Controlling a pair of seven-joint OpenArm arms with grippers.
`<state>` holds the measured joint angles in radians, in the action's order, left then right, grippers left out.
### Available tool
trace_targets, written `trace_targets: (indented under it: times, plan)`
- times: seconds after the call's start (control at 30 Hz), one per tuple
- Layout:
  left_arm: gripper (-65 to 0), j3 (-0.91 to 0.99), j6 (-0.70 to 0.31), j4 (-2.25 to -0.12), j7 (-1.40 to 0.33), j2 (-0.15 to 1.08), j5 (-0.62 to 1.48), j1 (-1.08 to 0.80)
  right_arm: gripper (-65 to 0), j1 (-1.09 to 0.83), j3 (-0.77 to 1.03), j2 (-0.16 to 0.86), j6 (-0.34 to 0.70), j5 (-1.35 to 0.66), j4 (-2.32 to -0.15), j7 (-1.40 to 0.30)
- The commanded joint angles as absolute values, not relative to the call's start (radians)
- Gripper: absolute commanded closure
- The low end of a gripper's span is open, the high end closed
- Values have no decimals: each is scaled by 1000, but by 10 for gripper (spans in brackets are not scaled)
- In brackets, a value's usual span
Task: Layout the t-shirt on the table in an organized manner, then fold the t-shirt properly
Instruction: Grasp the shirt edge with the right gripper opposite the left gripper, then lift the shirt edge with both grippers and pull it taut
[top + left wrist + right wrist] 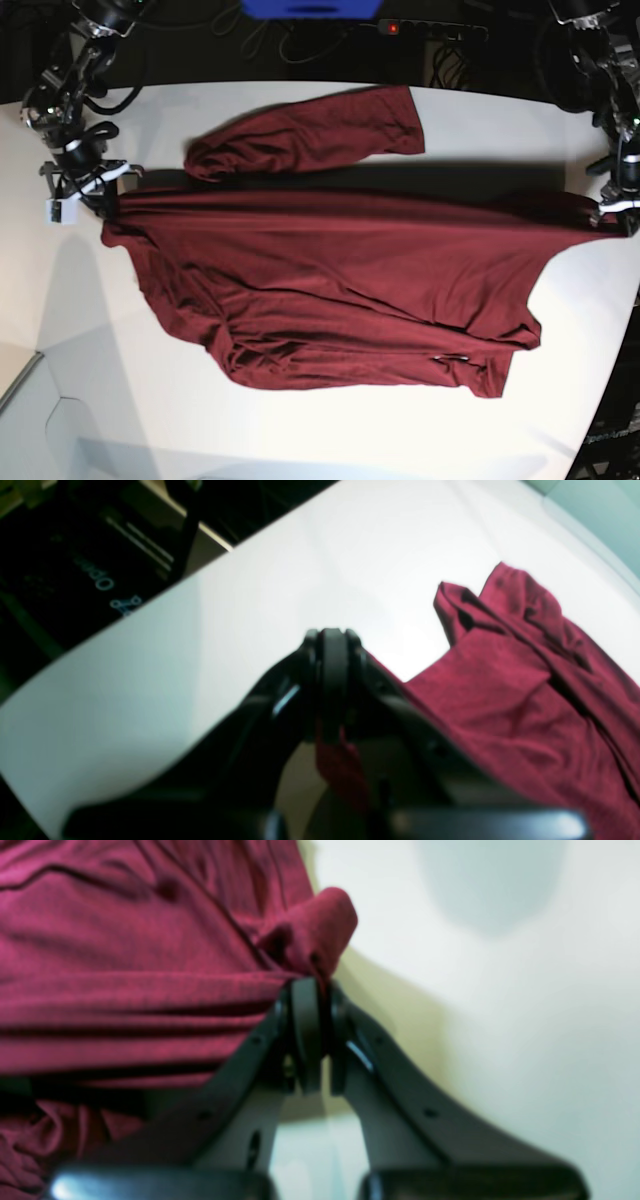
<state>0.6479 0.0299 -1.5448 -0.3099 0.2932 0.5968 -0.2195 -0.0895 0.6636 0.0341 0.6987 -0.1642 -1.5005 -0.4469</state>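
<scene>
T-shirt [510, 705] cloth is pinched in the closed left end effector [332, 645] above the white bench [200, 645]. Right end effector [312, 990] clamps a shirt edge. Base view: shirt stretched across the bench between both.

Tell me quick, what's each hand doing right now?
Left hand: closed on an edge of the t-shirt.
Right hand: closed, pinching a fold of the t-shirt.

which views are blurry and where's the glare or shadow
Left wrist view: soft focus, the left gripper smeared, bright glare on the table. Right wrist view: blurred too, the t-shirt knit still readable, a grey shadow patch top right. Base view: sharpest, with a dark shadow band under the lifted cloth.
</scene>
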Motion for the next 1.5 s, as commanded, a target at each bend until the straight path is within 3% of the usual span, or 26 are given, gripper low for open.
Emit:
trace_targets:
  times: [0.0, 0.5, 0.73, 1.07, 1.47]
  plan:
    - [-1, 659, 35, -1567, -278, 311, 598, -208, 0, -82, 667, 51, 698, -177, -1532, -421]
    - [-1, 647, 35, -1552, -280, 300, 598, -85, 0, -27, 659, 76, 698, -177, -1616, -423]
    - [-1, 570, 36, -1414, -280, 300, 598, 18, 0, 47, 659, 107, 698, -176, -1609, -432]
    - [-1, 473, 36, -1219, -280, 298, 598, 269, 0, 289, 579, 177, 698, -174, -1598, -591]
    - [-1, 392, 36, -1099, -280, 309, 590, 530, 0, 539, 512, 202, 698, -42, -1437, -590]
